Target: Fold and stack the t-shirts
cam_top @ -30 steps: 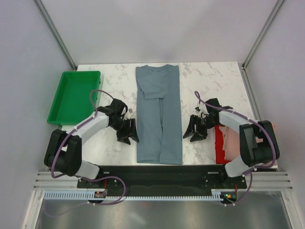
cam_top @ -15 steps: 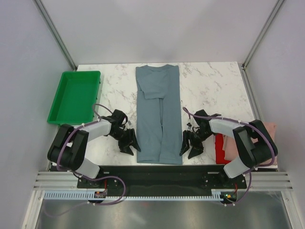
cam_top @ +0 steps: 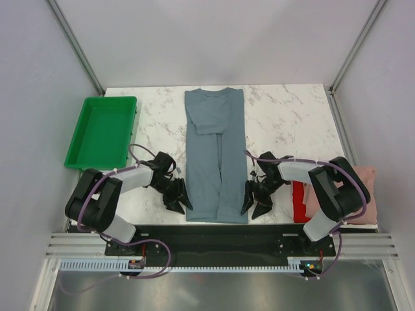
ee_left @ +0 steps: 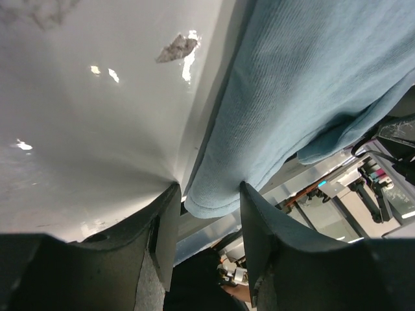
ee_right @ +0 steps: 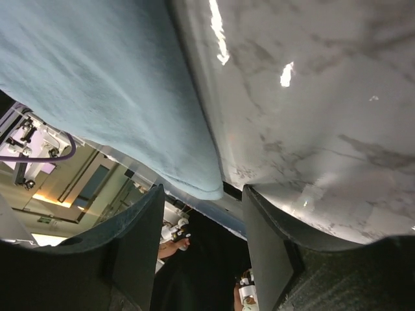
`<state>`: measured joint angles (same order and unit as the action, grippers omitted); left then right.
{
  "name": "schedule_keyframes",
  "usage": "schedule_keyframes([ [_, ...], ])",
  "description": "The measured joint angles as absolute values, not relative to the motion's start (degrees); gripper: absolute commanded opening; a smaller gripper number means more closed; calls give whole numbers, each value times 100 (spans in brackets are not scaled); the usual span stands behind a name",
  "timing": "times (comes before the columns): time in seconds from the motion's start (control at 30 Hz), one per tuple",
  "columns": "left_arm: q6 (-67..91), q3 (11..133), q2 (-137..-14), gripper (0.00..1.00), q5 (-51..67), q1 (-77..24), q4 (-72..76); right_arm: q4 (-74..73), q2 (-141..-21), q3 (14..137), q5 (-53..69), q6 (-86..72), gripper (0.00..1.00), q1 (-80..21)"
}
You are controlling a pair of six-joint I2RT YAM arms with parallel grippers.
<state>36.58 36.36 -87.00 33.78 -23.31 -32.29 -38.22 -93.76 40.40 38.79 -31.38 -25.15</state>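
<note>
The slate blue-grey t-shirt [cam_top: 216,162] lies lengthwise on the table [cam_top: 292,116], hem at the near edge. The left gripper [cam_top: 178,199] and right gripper [cam_top: 253,202] straddle its hem corners, jaws apart — nothing clamped yet. Close both together, catch every layer, then lift evenly.

We see white marble-patterned tabletop [cam_top: 288,113], grey veining, glossy glare spots in both wrist views. Green rectangular plastic tray [cam_top: 110,99] sits on tabletop's left side, toward far corner, long side running near to far. Plain grey enclosure walls [cam_top: 214,39] rise on three sides. We note slanted metal corner posts [cam_top: 74,45] at both far corners. Near edge: black mounting plate [cam_top: 220,236], silver rails [cam_top: 71,246], white slotted cable duct [cam_top: 214,264].
</note>
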Motion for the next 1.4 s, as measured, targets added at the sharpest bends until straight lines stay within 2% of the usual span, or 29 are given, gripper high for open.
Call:
schedule_keyframes([
  [0.23, 3662, 3555, -8685, 49, 3520, -2434, -3109, -3568, -9570, 4209, 3964, -3258, 54, -2755],
  [0.3, 3669, 3538, -8685, 39, 3564, -2469, -3063, -3489, -9627, 4259, 3986, -3304, 51, -2829],
  [0.4, 3684, 3518, -8685, 25, 3627, -2488, -2989, -3332, -9684, 4292, 3975, -3330, 32, -2936],
  [0.43, 3684, 3518, -8685, 20, 3649, -2488, -2967, -3275, -9695, 4292, 3966, -3332, 13, -2961],
  [0.47, 3688, 3518, -8685, 7, 3664, -2488, -2954, -3216, -9703, 4292, 3964, -3319, 2, -2982],
  [0.5, 3704, 3518, -8685, 2, 3673, -2488, -2943, -3181, -9712, 4294, 3964, -3326, 0, -2993],
  [0.77, 3614, 3846, -8394, 2, 3706, -2467, -3146, -3470, -9544, 4593, 3959, -3179, 0, -2873],
  [1.0, 3127, 5349, -8324, 2, 3837, -1957, -3452, -3887, -9373, 6346, 3964, -2687, 0, -2255],
  [1.17, 2788, 6536, -8888, 2, 3857, -1509, -3422, -3789, -9526, 7216, 3938, -2539, 0, -1986],
  [1.4, 2445, 7516, -10082, 2, 3763, -1404, -3441, -3728, -10221, 7498, 3881, -2495, 0, -1684],
])
